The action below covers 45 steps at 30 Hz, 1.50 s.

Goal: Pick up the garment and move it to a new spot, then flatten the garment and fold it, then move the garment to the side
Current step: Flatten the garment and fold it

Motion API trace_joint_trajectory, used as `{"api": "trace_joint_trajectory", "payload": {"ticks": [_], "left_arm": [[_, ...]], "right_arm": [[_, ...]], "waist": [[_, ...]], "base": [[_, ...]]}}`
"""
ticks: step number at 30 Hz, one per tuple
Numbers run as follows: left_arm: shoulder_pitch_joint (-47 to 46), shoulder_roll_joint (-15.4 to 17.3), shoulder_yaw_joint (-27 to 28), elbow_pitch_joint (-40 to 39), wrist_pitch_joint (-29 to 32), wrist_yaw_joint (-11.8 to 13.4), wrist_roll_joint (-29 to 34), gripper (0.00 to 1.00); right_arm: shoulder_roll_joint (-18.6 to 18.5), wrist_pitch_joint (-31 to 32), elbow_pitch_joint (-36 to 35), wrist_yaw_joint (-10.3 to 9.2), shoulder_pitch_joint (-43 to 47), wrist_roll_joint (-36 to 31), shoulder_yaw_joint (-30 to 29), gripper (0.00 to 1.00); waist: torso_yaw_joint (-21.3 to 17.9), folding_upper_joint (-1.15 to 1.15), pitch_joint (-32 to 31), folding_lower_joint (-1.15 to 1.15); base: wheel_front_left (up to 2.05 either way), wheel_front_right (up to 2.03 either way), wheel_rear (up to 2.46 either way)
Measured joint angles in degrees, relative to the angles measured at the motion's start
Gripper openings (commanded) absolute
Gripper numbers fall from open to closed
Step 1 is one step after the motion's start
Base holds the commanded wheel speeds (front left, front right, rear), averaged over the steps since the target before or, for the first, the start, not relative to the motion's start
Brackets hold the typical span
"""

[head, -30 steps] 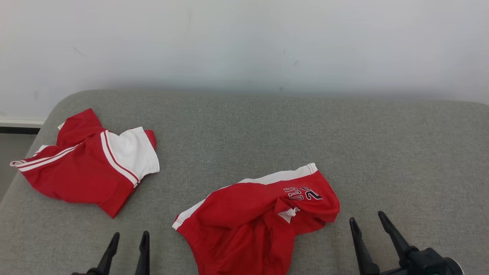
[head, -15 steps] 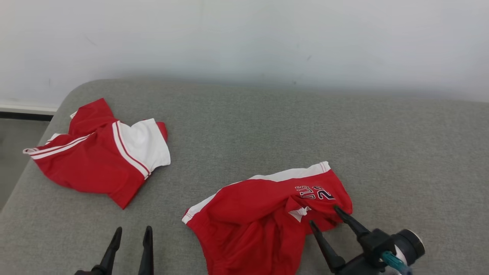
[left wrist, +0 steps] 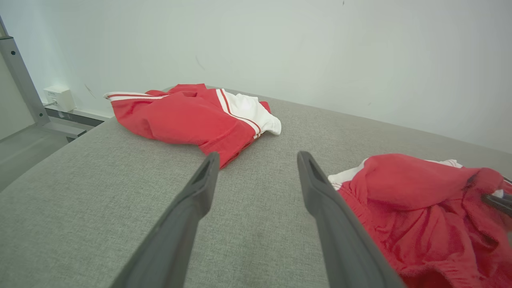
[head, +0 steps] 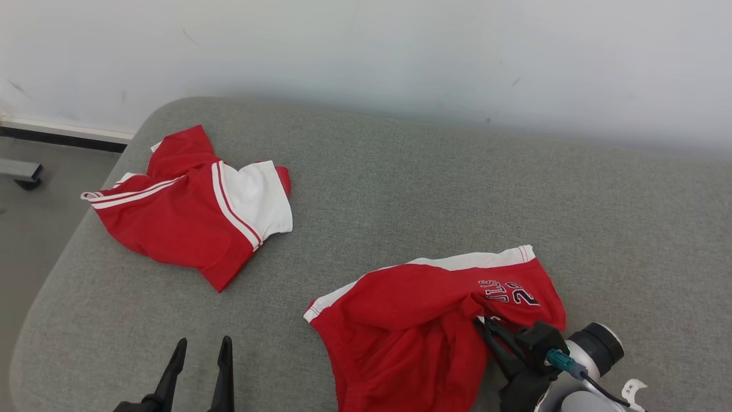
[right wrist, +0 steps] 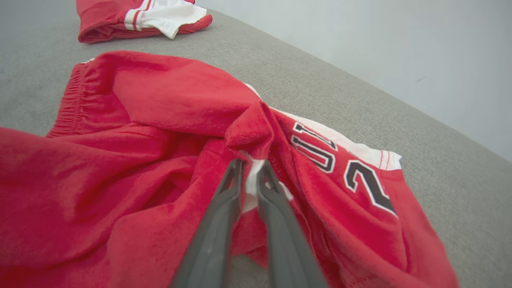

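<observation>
The garment (head: 412, 309) is a crumpled pair of red shorts with a white side band and dark number lettering. It lies at the front right of the grey padded surface. My right gripper (head: 483, 324) reaches into its right half. In the right wrist view the right gripper (right wrist: 251, 166) is shut on a raised red and white fold of the garment (right wrist: 160, 100). My left gripper (head: 200, 349) stands open at the lower left, off the cloth. Its two fingers spread wide in the left wrist view (left wrist: 256, 158), with the garment (left wrist: 404, 180) to their right.
A second red and white garment (head: 183, 212) lies crumpled at the far left of the grey surface (head: 400, 189), near its rounded edge. Beyond that edge are floor and a metal frame foot (head: 20, 171). A white wall runs behind.
The head camera has turned, shifting the whole picture. My right gripper has come in from the lower right onto the garment and shut on a fold. The left gripper has stayed open.
</observation>
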Motion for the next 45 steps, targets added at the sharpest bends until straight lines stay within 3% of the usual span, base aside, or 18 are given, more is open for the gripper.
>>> {"api": "trace_joint_trajectory", "payload": {"ticks": [4, 8, 18, 27, 28, 29, 37, 45], "left_arm": [[0.1, -0.3, 1.3, 0.0, 0.0, -0.1, 0.3, 1.00], [0.6, -0.7, 1.9, 0.3, 0.0, -0.4, 0.5, 1.00], [1.5, -1.6, 2.4, 0.5, 0.0, -0.6, 0.9, 1.00], [1.4, -1.8, 2.5, 0.6, 0.0, -0.9, 1.2, 1.00], [1.4, -1.8, 2.5, 0.6, 0.0, -0.9, 1.3, 1.00], [1.3, -1.9, 2.5, 0.6, 0.0, -0.9, 1.3, 1.00], [1.2, -1.8, 2.7, 0.5, 0.0, -1.0, 1.4, 1.00], [0.4, -1.8, 1.9, 0.4, 0.0, -1.0, 1.4, 1.00]], "right_arm": [[0.1, 0.0, 0.0, -0.01, -1.1, 1.4, -0.1, 0.00], [-0.2, 0.0, -4.3, 0.00, 0.3, 2.4, -1.6, 0.00], [-4.2, 0.0, -17.8, -0.01, 12.9, 3.4, -9.3, 0.00], [-4.1, 2.4, -25.1, 0.00, 24.6, 3.7, -17.6, 0.00], [-3.7, 2.4, -25.4, -0.01, 25.3, 3.7, -18.3, 0.40], [-3.3, 2.4, -25.9, 0.00, 25.8, 3.5, -19.0, 1.00], [-1.9, 1.3, -30.2, -0.01, 25.7, 2.6, -21.5, 1.00], [-3.4, 7.2, -24.9, -0.01, 11.9, 3.7, -18.4, 1.00]], "waist": [[-0.3, 0.00, 0.3, 0.00], [-1.8, 0.00, 0.0, 0.00], [-7.7, 0.00, -1.0, -0.01], [-10.6, 0.00, -1.0, -0.01], [-10.6, 0.00, -0.9, -0.01], [-10.7, 0.00, -0.8, 0.00], [-10.3, 0.00, -1.0, 0.00], [-8.7, 0.00, -1.0, -0.01]], "base": [[0.00, 0.00, 0.00], [0.00, 0.00, 0.00], [0.00, 0.00, 0.00], [0.00, 0.00, 0.00], [0.00, 0.00, 0.00], [0.00, 0.00, 0.00], [0.00, 0.00, 0.00], [0.00, 0.00, 0.00]]}}
